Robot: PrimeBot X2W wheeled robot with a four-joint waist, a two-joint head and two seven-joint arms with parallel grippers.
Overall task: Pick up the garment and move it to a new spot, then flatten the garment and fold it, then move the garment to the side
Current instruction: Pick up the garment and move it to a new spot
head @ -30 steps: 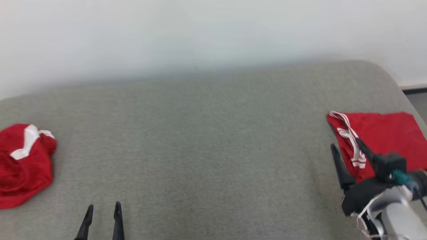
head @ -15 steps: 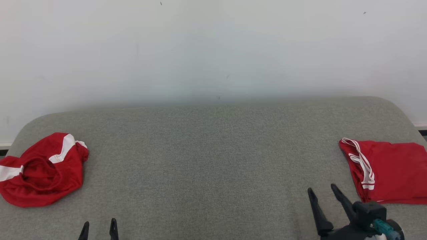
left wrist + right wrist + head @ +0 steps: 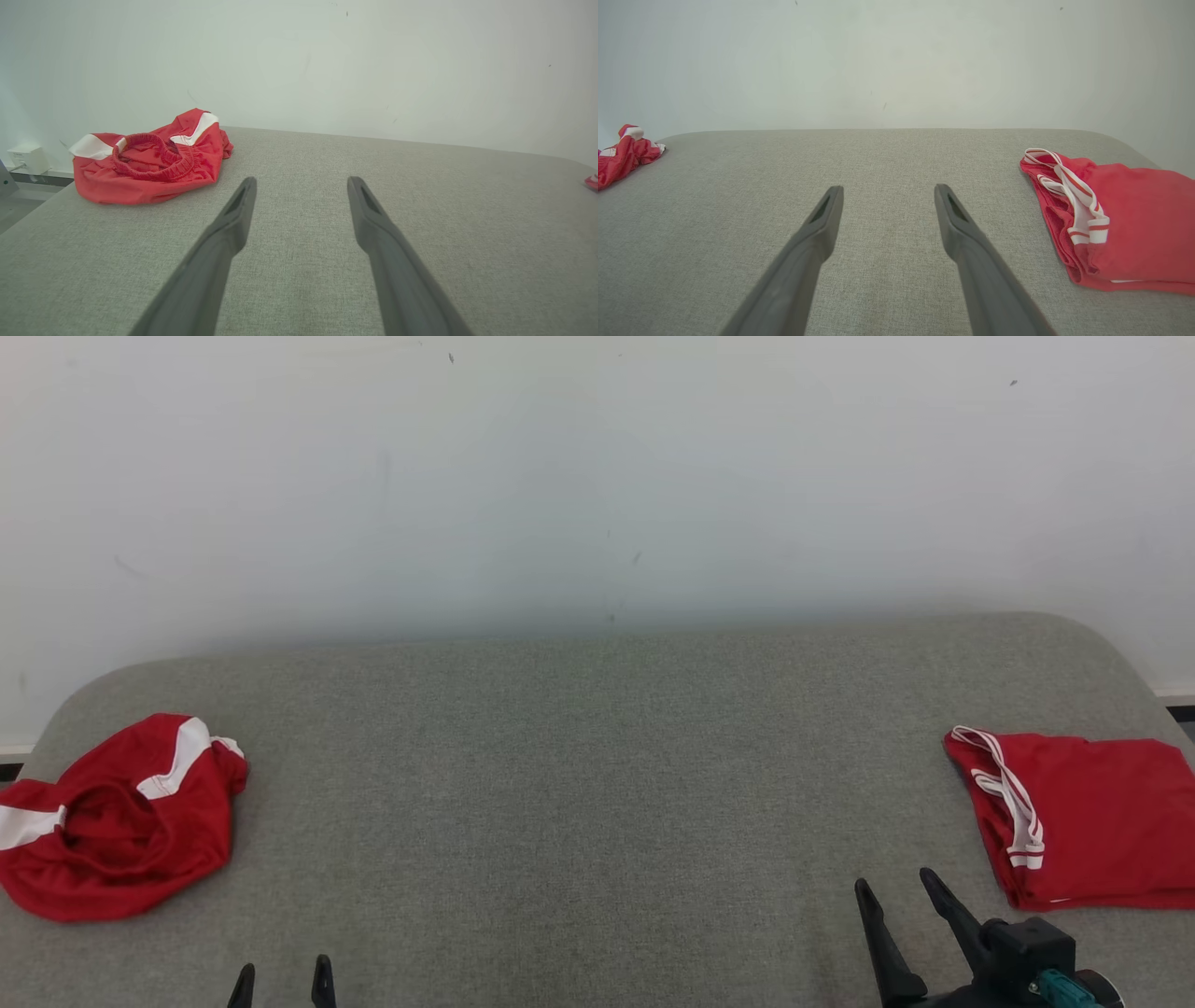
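Both sets of jaws are spread wide and have nothing in them, just bare fabric between the fingers. The left gripper [image 3: 284,969] sits low at the near edge of the grey padded surface [image 3: 597,775], only its tips poking up in the head view. In its own wrist view the two fingers point out over the grey cloth towards the wall.

The right gripper [image 3: 892,879] is near the front edge too, over on the right, fingers angled a bit up and to the left. It isn't touching anything either.

Now the clothes. The folded red garment [image 3: 1092,821] lies flat just to the right of the right gripper and slightly further back, near it but clearly apart. Its white-striped edge faces the fingers. In the right wrist view it sits off to the right of the right-hand finger, not between them.

The crumpled red garment [image 3: 121,821] is a bunched heap with a white stripe and the elastic waistband showing, over by the left end of the surface. It's ahead and to the left of the left gripper, well apart from it.

Plain white wall [image 3: 597,476] behind it all.
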